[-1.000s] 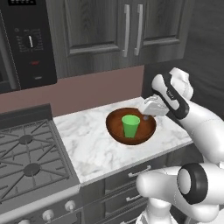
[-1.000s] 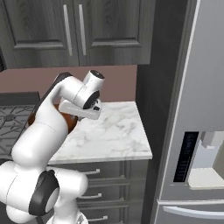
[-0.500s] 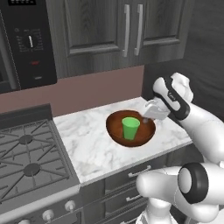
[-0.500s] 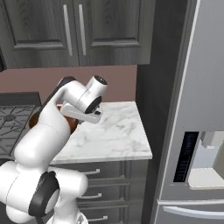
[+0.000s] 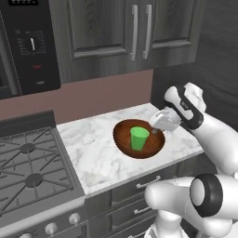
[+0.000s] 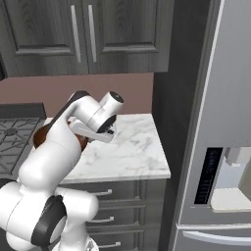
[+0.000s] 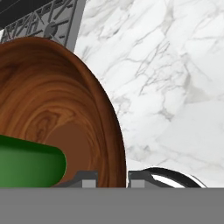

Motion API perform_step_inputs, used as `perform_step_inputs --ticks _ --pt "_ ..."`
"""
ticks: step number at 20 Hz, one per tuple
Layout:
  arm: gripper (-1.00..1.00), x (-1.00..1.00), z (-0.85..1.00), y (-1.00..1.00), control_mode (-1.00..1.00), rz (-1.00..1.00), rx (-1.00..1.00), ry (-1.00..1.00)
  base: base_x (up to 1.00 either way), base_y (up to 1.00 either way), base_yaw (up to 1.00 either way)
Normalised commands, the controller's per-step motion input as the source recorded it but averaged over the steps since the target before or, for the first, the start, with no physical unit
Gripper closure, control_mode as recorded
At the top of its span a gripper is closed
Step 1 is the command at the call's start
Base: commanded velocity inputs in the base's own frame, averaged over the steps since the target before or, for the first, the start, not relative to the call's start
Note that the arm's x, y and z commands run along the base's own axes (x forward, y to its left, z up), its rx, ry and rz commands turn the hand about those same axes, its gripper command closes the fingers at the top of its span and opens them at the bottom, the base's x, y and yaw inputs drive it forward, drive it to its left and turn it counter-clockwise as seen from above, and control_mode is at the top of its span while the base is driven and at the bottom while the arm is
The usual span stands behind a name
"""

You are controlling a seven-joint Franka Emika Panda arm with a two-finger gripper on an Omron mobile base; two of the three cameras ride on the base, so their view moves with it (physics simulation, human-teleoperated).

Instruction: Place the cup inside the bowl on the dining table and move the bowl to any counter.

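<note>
The dark reddish-brown wooden bowl (image 5: 124, 139) is low over or on the marble counter (image 5: 95, 155), and I cannot tell if it touches. The green cup (image 5: 139, 138) stands upright inside it. My gripper (image 5: 158, 132) is shut on the bowl's right rim. In the hand view the bowl (image 7: 52, 96) curves up on the left with the cup (image 7: 26, 164) lying low inside. The gripper (image 7: 111, 179) straddles the rim, one finger on each side. A brown edge of the bowl (image 6: 41, 135) peeks out behind my arm. The dining table is out of view.
A black gas stove (image 5: 28, 162) adjoins the counter on the left, its grate (image 7: 50, 22) just past the bowl. Dark cabinets hang above. A steel fridge (image 6: 215, 122) stands right of the counter (image 6: 132, 147). Bare marble (image 7: 175, 65) lies to the bowl's right.
The hand and the bowl with the cup have sunk slightly toward the counter and drifted a little to the right. The grip on the rim is unchanged.
</note>
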Motion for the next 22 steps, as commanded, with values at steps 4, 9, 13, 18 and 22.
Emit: perform_step_inputs --ticks 4,9,13,18,22 --pt "1.0 0.0 -0.12 0.01 -1.0 0.0 0.0 0.0 0.0 0.0 0.0" --pt "1.0 0.0 -0.14 0.15 -1.0 0.0 0.0 0.0 0.0 0.0 0.0" --pt "1.0 0.0 -0.05 0.16 -1.0 0.0 0.0 0.0 0.0 0.0 0.0" --pt "1.0 0.0 -0.15 0.22 -1.0 0.0 0.0 0.0 0.0 0.0 0.0" --pt "1.0 0.01 -0.21 0.27 -1.0 -0.02 -0.02 0.0 0.0 0.0 0.0"
